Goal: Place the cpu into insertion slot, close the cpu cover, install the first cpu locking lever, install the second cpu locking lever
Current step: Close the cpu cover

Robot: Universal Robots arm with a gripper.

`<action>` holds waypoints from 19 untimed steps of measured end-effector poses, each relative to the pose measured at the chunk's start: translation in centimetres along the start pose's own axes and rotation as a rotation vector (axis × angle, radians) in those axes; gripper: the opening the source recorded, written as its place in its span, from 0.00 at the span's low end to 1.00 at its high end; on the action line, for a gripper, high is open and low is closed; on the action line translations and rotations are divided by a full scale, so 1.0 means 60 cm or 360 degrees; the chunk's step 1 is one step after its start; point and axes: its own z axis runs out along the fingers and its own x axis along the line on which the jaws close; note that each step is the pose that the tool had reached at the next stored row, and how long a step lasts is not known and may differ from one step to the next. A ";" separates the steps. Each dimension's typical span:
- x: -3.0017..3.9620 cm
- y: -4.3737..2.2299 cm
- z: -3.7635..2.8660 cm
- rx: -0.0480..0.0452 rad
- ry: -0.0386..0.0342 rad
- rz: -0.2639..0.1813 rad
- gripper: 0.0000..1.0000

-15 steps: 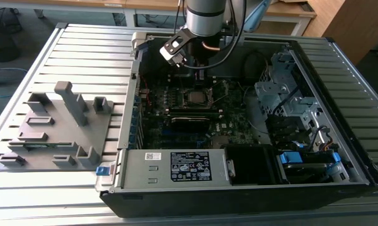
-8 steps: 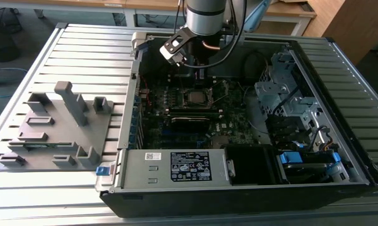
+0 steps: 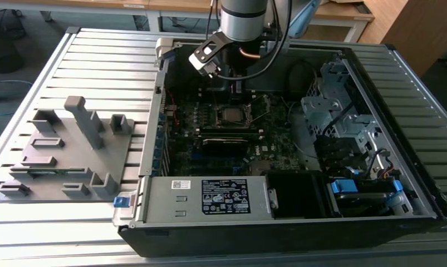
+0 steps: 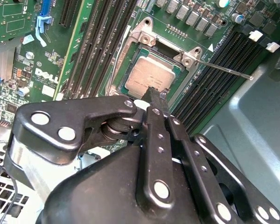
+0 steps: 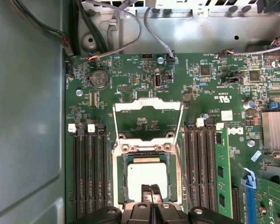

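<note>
The cpu [image 5: 146, 175] lies flat in the insertion slot [image 5: 120, 182], its silver-grey face up; it also shows in the second wrist view as cpu [image 4: 147, 74] and from outside as cpu [image 3: 231, 115]. The cpu cover [image 5: 148, 106] is swung open and stands off the slot, with green board visible through its cut-out. My gripper [image 5: 150, 189] hangs just above the cpu's edge, fingers pressed together with nothing between them; the gripper [image 4: 155, 94] tips point at the chip. In the exterior view the gripper [image 3: 237, 87] is over the board behind the slot.
A thin locking lever [image 4: 224, 70] sticks out free from the socket's corner. Long black memory slots [image 5: 88, 172] flank the socket on both sides. The computer case [image 3: 401, 72] walls ring the board. A grey fixture [image 3: 67, 150] sits at the exterior view's left.
</note>
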 end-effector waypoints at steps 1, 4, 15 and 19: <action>0.000 0.000 0.000 0.0000 0.0000 0.0000 0.10; 0.000 0.000 -0.001 0.0000 0.0000 0.0000 0.10; 0.000 0.000 -0.009 0.0000 0.0000 0.0000 0.10; 0.000 0.001 -0.014 0.0000 0.0000 0.0000 0.10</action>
